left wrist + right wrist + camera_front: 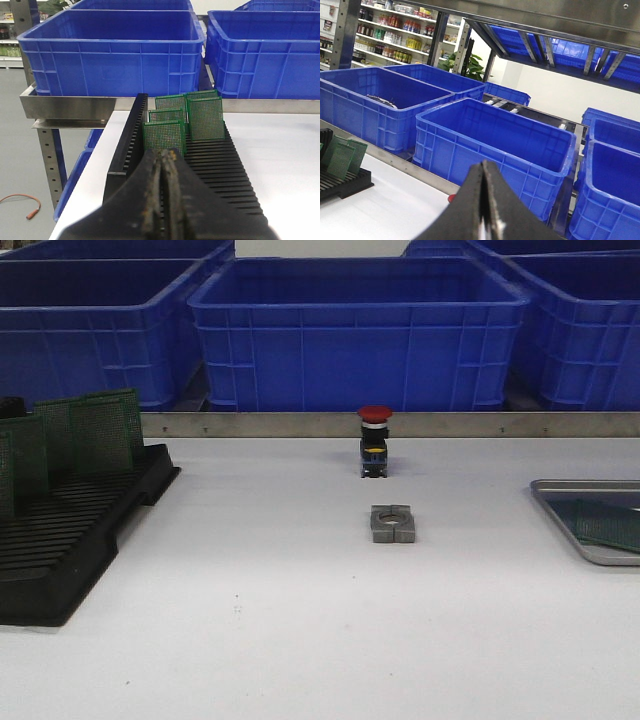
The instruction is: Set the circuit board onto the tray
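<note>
Bright, even overhead light leaves soft shadows on the white table [300, 640], while both closed grippers look blurred up close.

1. The tray [556, 491], shallow and silver-grey with a raised rim and rounded corner, lies flat on the white table at the right edge of the front view, partly cut off.
2. One green perforated circuit board [610, 523] lies flat inside the tray.
3. Several more green circuit boards [205, 118] stand upright in slots on the table's left side.
</note>
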Controlling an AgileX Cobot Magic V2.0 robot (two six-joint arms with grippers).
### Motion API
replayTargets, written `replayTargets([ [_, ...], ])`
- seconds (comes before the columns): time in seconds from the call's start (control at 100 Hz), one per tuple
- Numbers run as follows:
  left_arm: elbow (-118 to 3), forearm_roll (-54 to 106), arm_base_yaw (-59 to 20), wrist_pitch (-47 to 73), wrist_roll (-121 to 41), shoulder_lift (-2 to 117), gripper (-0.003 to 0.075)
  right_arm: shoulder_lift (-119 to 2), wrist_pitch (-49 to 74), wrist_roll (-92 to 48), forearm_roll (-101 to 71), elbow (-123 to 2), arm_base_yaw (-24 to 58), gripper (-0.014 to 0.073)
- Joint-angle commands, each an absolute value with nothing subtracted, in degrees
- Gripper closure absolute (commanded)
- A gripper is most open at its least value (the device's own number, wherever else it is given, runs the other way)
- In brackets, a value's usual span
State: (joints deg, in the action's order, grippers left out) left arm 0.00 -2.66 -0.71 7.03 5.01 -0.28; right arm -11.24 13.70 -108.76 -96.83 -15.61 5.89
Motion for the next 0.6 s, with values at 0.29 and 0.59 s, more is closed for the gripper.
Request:
replayTargets([
  [0.29, 2.7, -2.5, -1.1, 2.1, 5.5, -2.0, 0.0741, -11.9, -1.6, -87.5, -73.3, -16.9, 6.1, 0.0701],
  [0.59, 2.7, -2.5, -1.1, 2.1, 5.5, -2.0, 0.0741, -11.9, -5.7, -13.7, -7.1, -11.5, 0.2, 0.0701],
])
